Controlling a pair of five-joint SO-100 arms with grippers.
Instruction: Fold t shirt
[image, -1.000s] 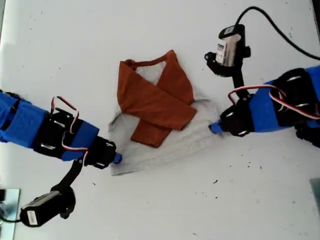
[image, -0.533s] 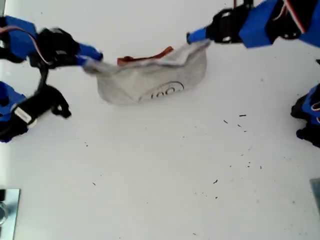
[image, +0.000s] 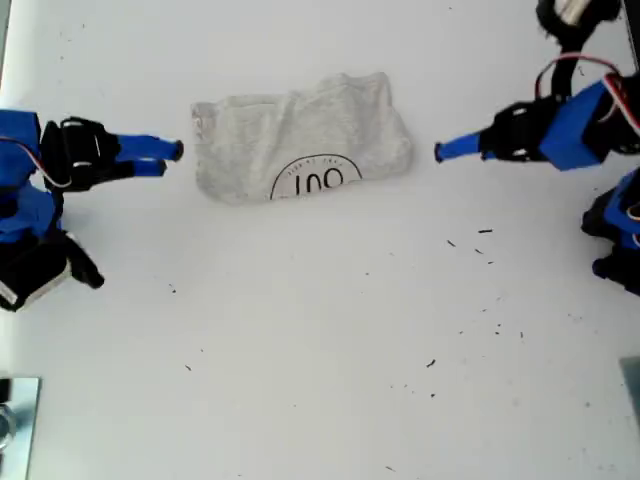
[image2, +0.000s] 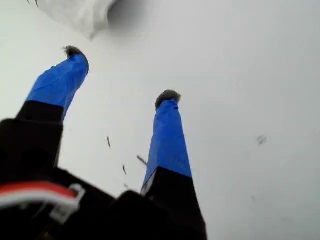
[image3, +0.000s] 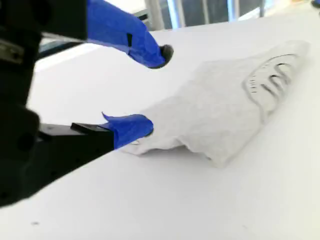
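The t shirt (image: 300, 148) now lies folded flat on the table (image: 320, 350), grey side up. A moment ago both grippers held it up by its corners. The black arc logo (image: 320, 178) faces up (lettering too small to read). My second gripper (image3: 145, 87) sits just off one edge with fingers (image3: 130, 127) spread, holding nothing. My first gripper (image2: 120, 75) is off the opposite edge, fingers (image2: 167, 135) apart and empty too.

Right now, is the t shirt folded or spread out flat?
Folded: the t shirt lies as a compact grey bundle with its logo up, no sleeves showing.
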